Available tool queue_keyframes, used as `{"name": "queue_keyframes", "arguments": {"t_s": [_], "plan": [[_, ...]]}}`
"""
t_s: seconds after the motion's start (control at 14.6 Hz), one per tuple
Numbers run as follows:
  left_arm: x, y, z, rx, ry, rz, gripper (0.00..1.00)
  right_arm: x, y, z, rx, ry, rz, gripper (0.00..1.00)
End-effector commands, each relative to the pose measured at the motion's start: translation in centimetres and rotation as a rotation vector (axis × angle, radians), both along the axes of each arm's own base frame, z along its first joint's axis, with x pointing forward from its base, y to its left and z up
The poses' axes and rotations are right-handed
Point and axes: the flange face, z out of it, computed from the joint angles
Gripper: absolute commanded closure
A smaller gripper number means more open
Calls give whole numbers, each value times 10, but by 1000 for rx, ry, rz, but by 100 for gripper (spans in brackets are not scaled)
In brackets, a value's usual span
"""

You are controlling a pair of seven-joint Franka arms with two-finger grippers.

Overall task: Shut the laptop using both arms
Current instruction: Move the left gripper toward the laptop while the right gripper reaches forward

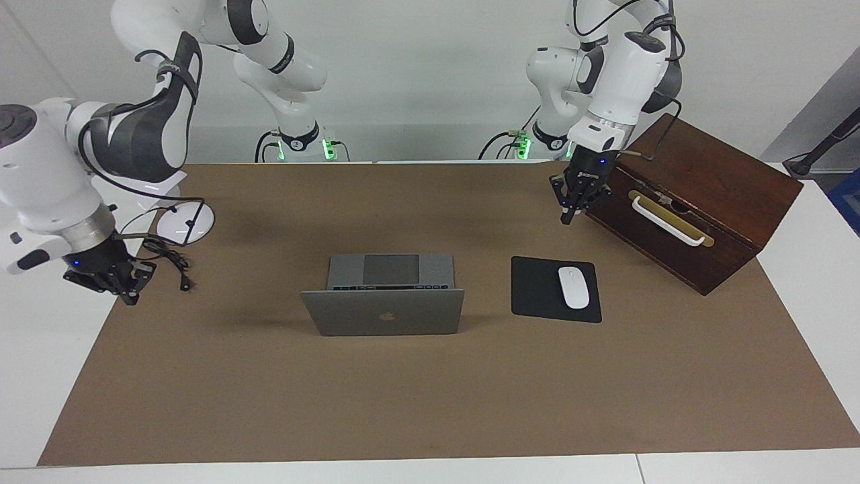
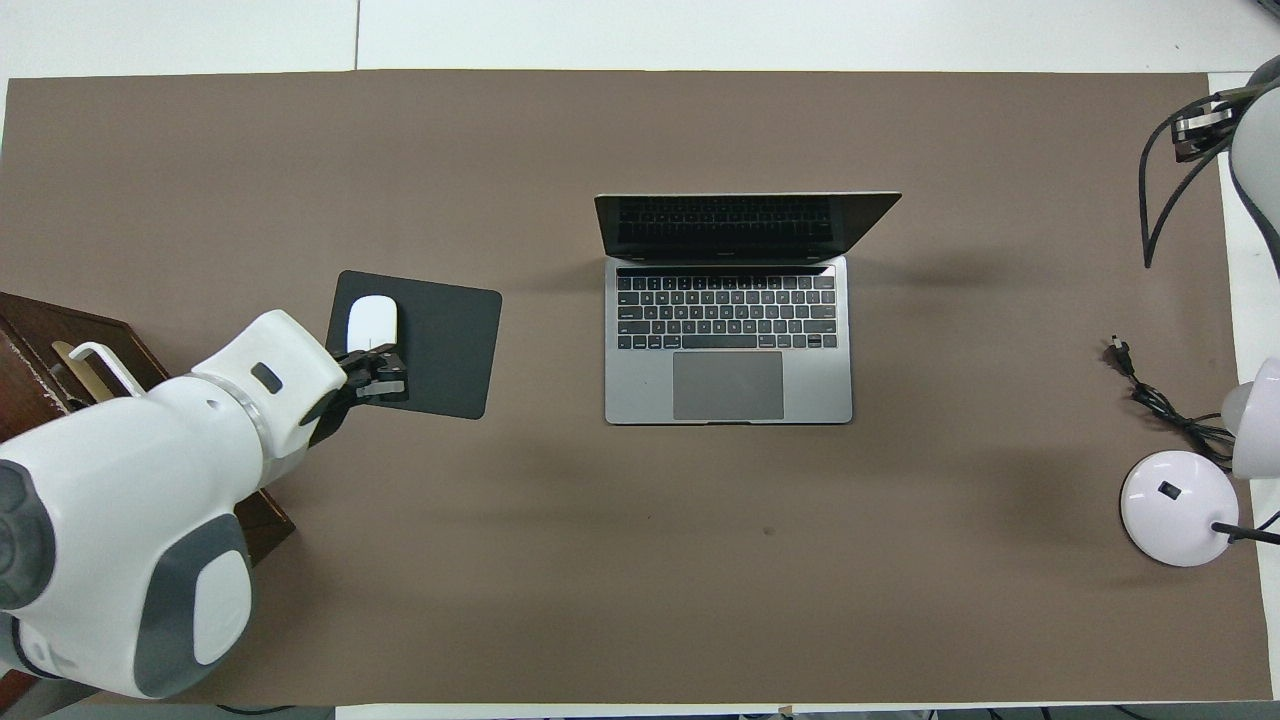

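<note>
At the left edge of the facing view, the right gripper (image 1: 107, 282) hangs over the table's edge near a cable (image 1: 171, 259); its grasp we cannot tell. At centre, the laptop (image 1: 383, 310) stands open, untouched. At upper right, the left gripper (image 1: 578, 202), grasp likewise unclear, hangs empty beside the box (image 1: 712, 202). We advise both meet the lid's top corners and press evenly.

The laptop (image 1: 383, 292) (image 2: 728, 310) is thin and silver-grey, standing open mid-table. Its base lies flat, with dark keyboard and grey trackpad facing up, trackpad toward the robots. The lid stands raised at the base's 12 o'clock edge in the overhead view, dark apple logo facing away from the robots.
</note>
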Motion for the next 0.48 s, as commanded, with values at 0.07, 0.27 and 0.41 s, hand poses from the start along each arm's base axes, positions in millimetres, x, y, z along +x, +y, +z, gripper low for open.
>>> {"name": "queue_keyframes", "arguments": {"t_s": [0.07,0.27,0.41], "plan": [[-30,-37,-31,-60,-56,-16,100,25,2,-20,19,-2,-53,100],[-38,-63,-46,-75,-84,-49,100,34,22,-37,51,-8,-106,100],[-44,-87,-60,-98,-114,-64,100,38,42,-42,56,-11,-122,100]]}}
